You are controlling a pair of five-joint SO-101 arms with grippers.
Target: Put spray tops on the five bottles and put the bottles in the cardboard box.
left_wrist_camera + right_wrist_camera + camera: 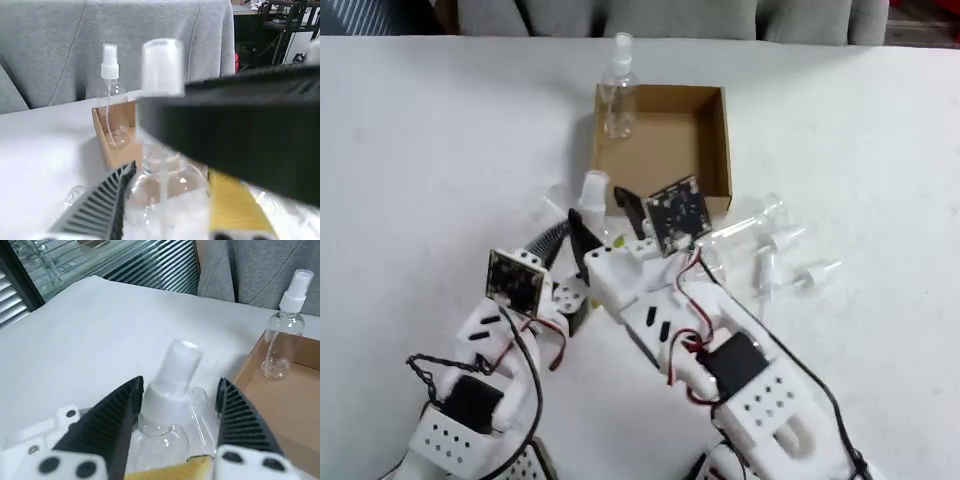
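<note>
My left gripper [172, 172] is clamped on the body of a clear bottle [165, 197], held upright just in front of the cardboard box [670, 150]. My right gripper [180, 385] straddles its spray top [170, 375], jaws parted to either side (one finger looks closer to the collar). A capped bottle [618, 95] stands in the box's far corner. On the table [440, 130], loose spray tops [785, 255] lie near the box
</note>
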